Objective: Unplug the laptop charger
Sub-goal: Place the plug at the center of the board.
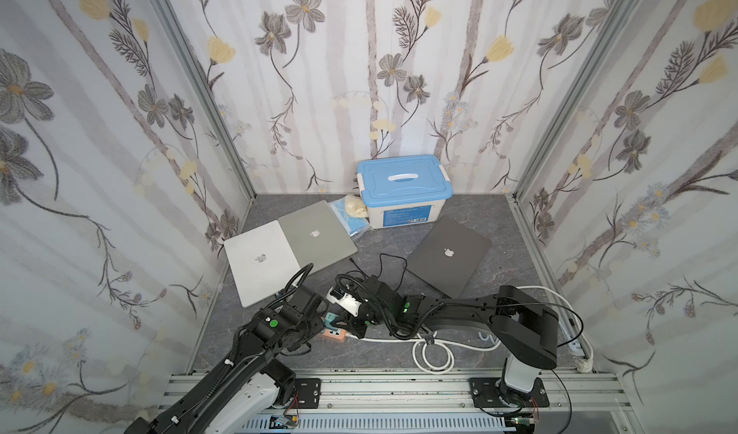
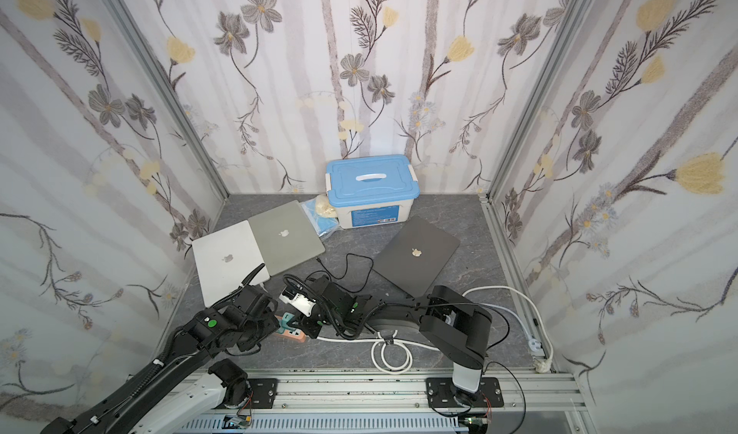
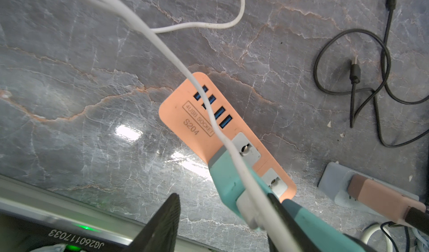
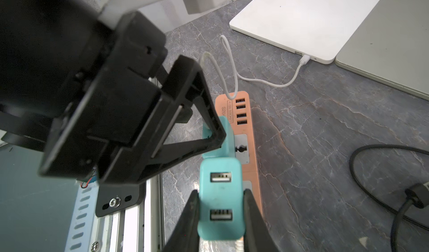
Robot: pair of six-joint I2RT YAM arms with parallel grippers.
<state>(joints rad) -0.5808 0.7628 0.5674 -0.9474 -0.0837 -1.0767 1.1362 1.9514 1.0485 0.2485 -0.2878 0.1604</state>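
An orange power strip (image 3: 185, 114) lies on the grey marble table, also seen in a top view (image 1: 334, 334). One teal USB adapter stands in it and carries a white cable (image 3: 162, 46) that runs to the white laptop (image 4: 301, 19). My left gripper (image 3: 222, 196) is open around this adapter, one finger (image 3: 284, 216) against it and the other finger (image 3: 163, 220) well clear. My right gripper (image 4: 220, 192) is shut on a second teal adapter (image 4: 220, 206), whose two USB ports are empty.
A silver laptop (image 1: 315, 234) overlaps the white one (image 1: 261, 260), and a dark laptop (image 1: 449, 254) lies to the right. A loose black cable (image 1: 383, 264) lies between them. A blue-lidded box (image 1: 403, 190) stands at the back. Coiled thick white cord (image 1: 435, 352) lies near the front rail.
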